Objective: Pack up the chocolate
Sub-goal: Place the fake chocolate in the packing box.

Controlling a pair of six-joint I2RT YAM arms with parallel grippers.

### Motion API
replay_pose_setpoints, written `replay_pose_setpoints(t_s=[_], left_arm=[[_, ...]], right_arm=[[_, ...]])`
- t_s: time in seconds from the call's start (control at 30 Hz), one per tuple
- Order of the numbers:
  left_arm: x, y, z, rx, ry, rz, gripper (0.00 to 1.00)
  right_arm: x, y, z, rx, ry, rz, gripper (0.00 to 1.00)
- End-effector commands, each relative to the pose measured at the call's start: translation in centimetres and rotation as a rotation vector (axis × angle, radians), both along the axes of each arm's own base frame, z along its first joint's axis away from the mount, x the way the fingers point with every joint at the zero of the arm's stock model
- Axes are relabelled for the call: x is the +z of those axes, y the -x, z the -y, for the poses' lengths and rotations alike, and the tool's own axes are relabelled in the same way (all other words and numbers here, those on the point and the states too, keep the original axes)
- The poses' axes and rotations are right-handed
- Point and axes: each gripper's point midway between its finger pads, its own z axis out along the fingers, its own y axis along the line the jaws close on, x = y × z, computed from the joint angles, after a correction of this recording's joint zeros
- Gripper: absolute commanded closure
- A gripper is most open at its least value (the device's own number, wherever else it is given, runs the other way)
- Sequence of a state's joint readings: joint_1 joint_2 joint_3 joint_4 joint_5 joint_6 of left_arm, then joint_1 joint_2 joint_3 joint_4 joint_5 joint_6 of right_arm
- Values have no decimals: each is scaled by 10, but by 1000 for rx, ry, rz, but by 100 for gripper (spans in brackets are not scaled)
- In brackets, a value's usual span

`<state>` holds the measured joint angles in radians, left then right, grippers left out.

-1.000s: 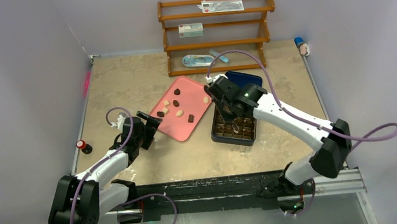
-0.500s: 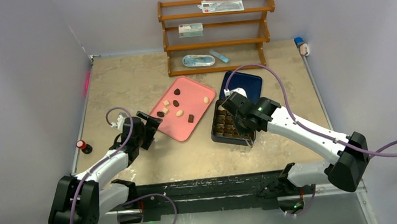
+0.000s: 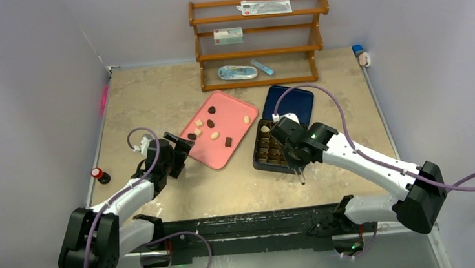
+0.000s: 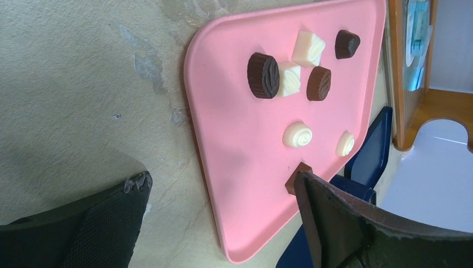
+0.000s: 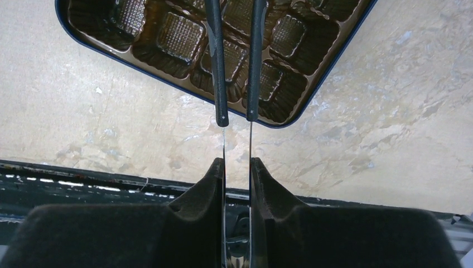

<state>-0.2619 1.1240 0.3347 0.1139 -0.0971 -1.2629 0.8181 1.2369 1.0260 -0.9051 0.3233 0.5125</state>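
Several chocolate pieces, dark (image 3: 211, 109) and cream (image 3: 214, 135), lie on the pink tray (image 3: 232, 105). One cream piece (image 3: 265, 129) sits in a far corner cell of the dark box (image 3: 257, 163). My right gripper (image 3: 297, 160) (image 5: 237, 163) is shut on thin metal tongs (image 5: 222, 67). The tongs' black tips hang over the box's near edge (image 5: 184, 92) with nothing between them. My left gripper (image 3: 183, 153) (image 4: 222, 181) stands open at the tray's near corner (image 4: 245, 234). A round dark piece (image 4: 263, 75) and a swirled cream one (image 4: 297, 134) lie ahead of it. A brown piece (image 4: 294, 177) is half hidden behind one finger.
The box's blue lid (image 3: 293, 100) lies just behind the box. A wooden shelf (image 3: 260, 54) with packets stands at the back. A small red-capped bottle (image 3: 100, 175) stands at the table's left edge. A black rail (image 3: 262, 226) runs along the near edge.
My right arm has drawn back from the far part of the box to its near edge, carrying the tongs. The left arm has not moved.
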Motion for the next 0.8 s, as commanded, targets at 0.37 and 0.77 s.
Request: replay_pose_setpoints(t_s=[0.37, 0.77], left_arm=[[3, -4, 0, -1, 6, 11, 1], [1, -3, 0, -2, 6, 9, 1]], right_arm=[[-3, 8, -6, -8, -51, -8, 100], [-9, 7, -7, -7, -35, -16, 93]])
